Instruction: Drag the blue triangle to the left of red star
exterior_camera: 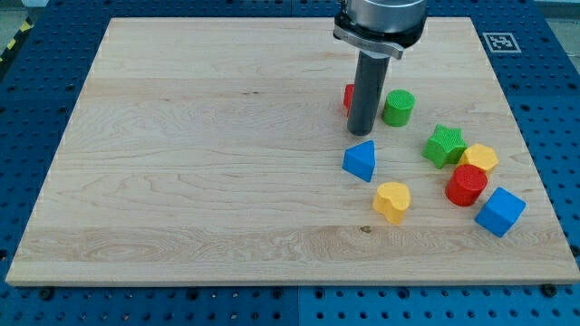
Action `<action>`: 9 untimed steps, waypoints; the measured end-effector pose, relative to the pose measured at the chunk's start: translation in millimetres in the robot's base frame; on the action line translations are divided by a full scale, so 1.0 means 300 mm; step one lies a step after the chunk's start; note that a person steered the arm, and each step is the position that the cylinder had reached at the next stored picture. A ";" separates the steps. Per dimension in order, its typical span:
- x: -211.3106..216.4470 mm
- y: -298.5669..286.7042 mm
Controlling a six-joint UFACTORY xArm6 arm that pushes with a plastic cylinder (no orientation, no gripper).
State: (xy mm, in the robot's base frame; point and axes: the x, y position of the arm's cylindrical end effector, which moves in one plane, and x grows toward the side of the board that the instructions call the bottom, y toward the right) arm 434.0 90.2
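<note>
The blue triangle [361, 160] lies on the wooden board [199, 154], right of centre. My tip [362, 133] stands just above it toward the view's top, close to or touching its upper edge. The red star [348, 96] is mostly hidden behind the rod; only a red sliver shows at the rod's left side, above the blue triangle.
A green cylinder [398, 107] stands right of the rod. A green star [445, 146], a yellow hexagon [478, 159], a red cylinder [466, 185] and a blue cube [499, 212] cluster at the right. A yellow heart [392, 200] lies below the blue triangle.
</note>
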 end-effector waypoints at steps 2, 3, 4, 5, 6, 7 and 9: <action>0.106 0.054; 0.153 0.020; 0.101 -0.048; 0.104 0.076; 0.221 0.134; 0.281 0.078; 0.189 -0.302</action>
State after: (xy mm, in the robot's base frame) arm 490.8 -0.3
